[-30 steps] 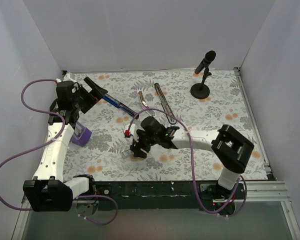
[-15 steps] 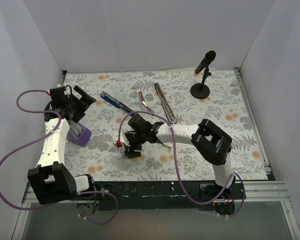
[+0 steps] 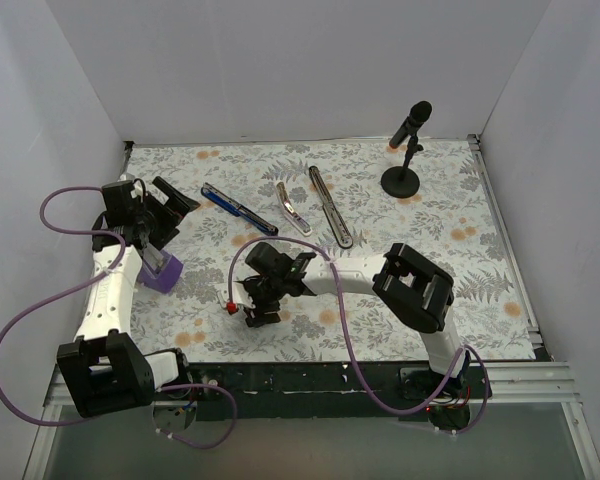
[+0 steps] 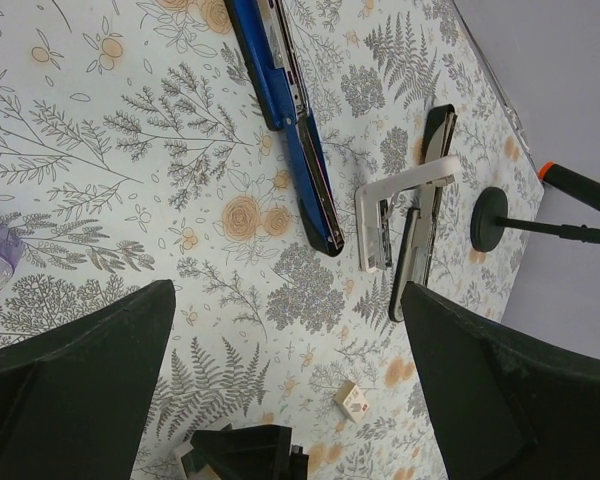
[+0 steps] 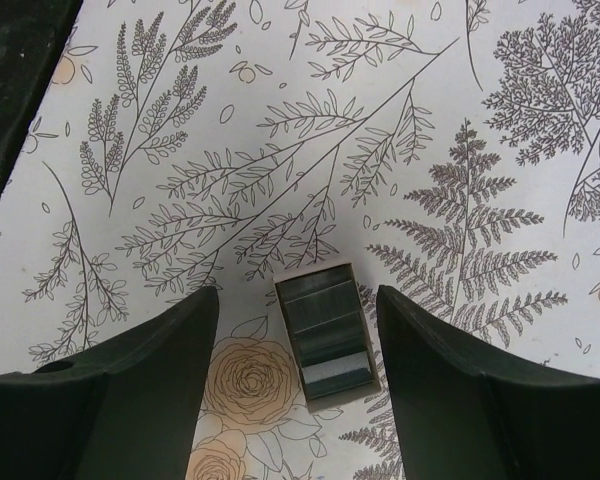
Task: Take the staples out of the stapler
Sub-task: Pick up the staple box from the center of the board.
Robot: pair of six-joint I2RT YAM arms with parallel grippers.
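Three separate opened staplers lie at the back of the table: a blue-and-black one [image 3: 238, 208] [image 4: 285, 100], a small white-and-silver one [image 3: 293, 208] [image 4: 388, 215] and a long dark one. The staples [image 5: 325, 335] are several grey strips in a small open cardboard box on the table. My right gripper [image 3: 259, 308] [image 5: 298, 300] is open and hovers right over that box, one finger on each side, touching nothing. My left gripper [image 3: 165, 208] [image 4: 288, 300] is open and empty, left of the blue stapler.
A squat purple block [image 3: 162, 271] stands by the left arm. A black microphone on a round stand [image 3: 404, 150] [image 4: 490, 215] is at the back right. A small white box [image 4: 352, 400] lies near the right gripper. White walls close in the table.
My left gripper has drawn back to the left, away from the blue stapler body. My right gripper has moved left and towards the near edge, over the staple box.
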